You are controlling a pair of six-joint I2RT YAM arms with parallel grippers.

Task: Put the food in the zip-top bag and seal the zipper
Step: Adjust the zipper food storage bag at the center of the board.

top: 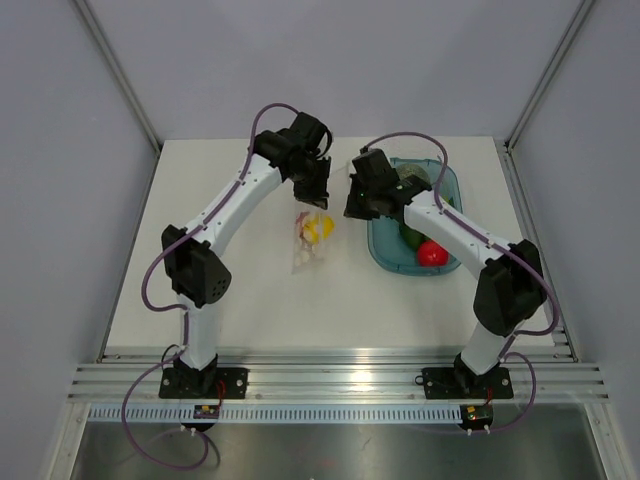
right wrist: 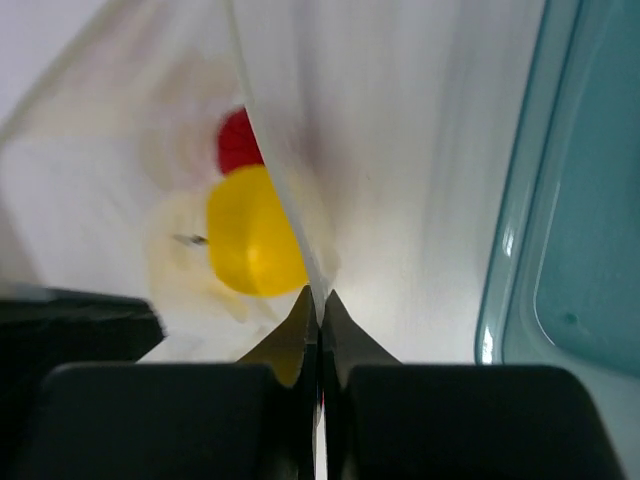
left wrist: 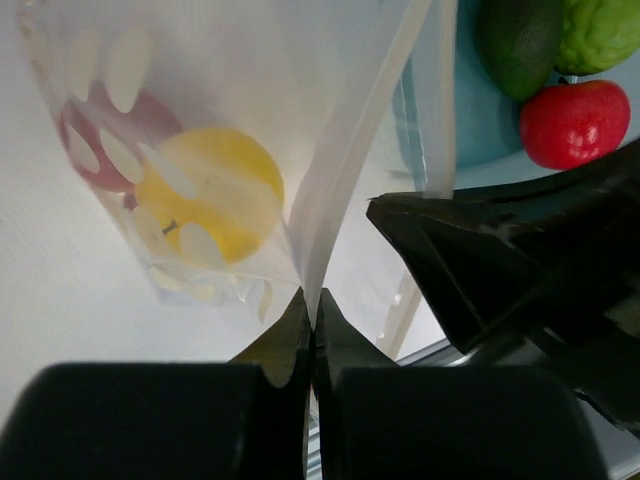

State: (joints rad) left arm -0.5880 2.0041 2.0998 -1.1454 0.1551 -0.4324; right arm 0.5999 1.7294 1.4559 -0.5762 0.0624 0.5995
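Observation:
The dotted clear zip-top bag (top: 312, 238) hangs between my two grippers over the table, with a yellow piece (top: 319, 228) and a red piece (left wrist: 82, 128) inside. My left gripper (left wrist: 312, 312) is shut on the bag's mouth edge, the zipper strip (left wrist: 350, 150) running up from its jaws. My right gripper (right wrist: 320, 300) is shut on the bag's mouth edge too; the yellow piece (right wrist: 250, 235) and red piece (right wrist: 238, 140) show through the plastic. In the blue tray (top: 449, 180) lie a red fruit (top: 431, 254), a dark green piece (left wrist: 520, 45) and a rough green ball (left wrist: 600, 32).
The rigid translucent blue tray stands right of the bag, under my right arm. Grey walls and metal posts close in the table at the back and sides. A metal rail runs along the near edge.

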